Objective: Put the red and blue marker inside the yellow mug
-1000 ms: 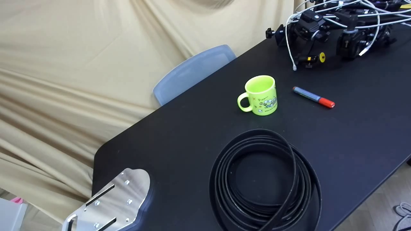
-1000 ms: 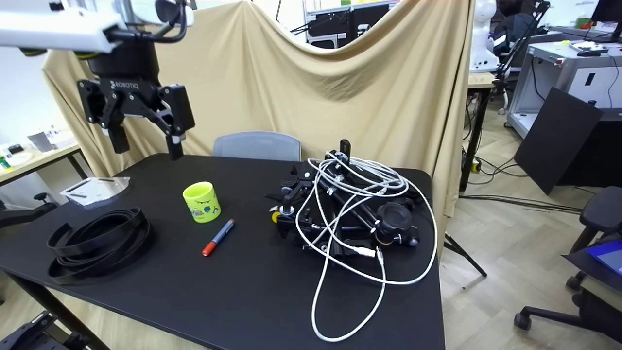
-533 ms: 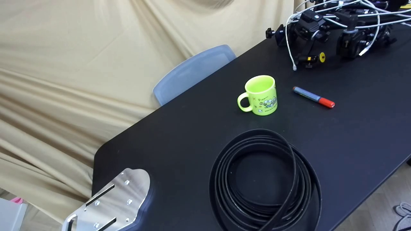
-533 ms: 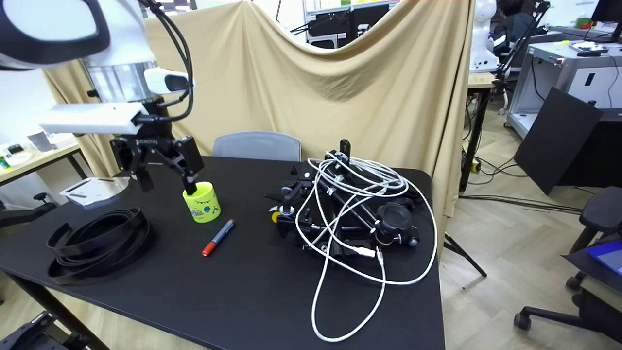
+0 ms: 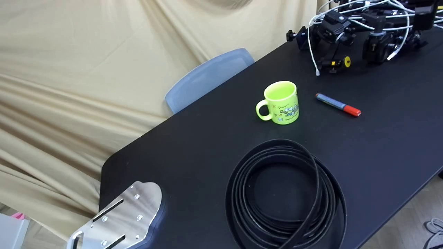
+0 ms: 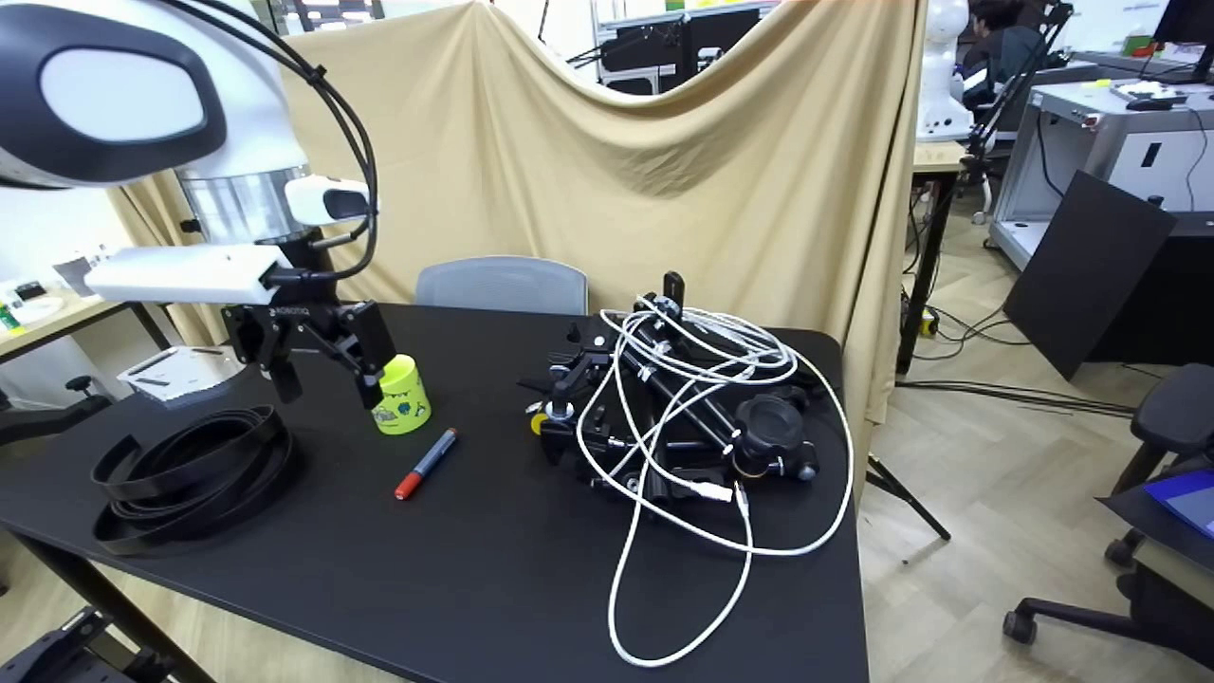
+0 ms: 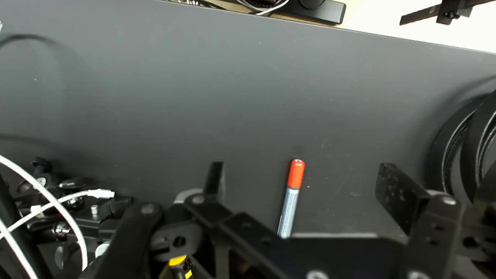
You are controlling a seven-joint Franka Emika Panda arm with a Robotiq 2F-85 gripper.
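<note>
The red and blue marker lies flat on the black table, beside the yellow mug, which stands upright with its handle to the side. In an exterior view my gripper is open and empty, above the table, with one fingertip overlapping part of the mug; the marker lies in front of the mug. In the wrist view the marker appears between the spread fingers of the gripper, below them; its lower end is hidden by the gripper body. The mug is out of the wrist view.
A black cable coil lies on the table near the mug. A pile of black clamps and stands with white cables lies at the other side of the marker. A metal plate is at the table's end.
My gripper has come down a good way toward the table and slightly toward the mug's side in the exterior view, more slowly in the last half second. The marker and mug have not moved.
</note>
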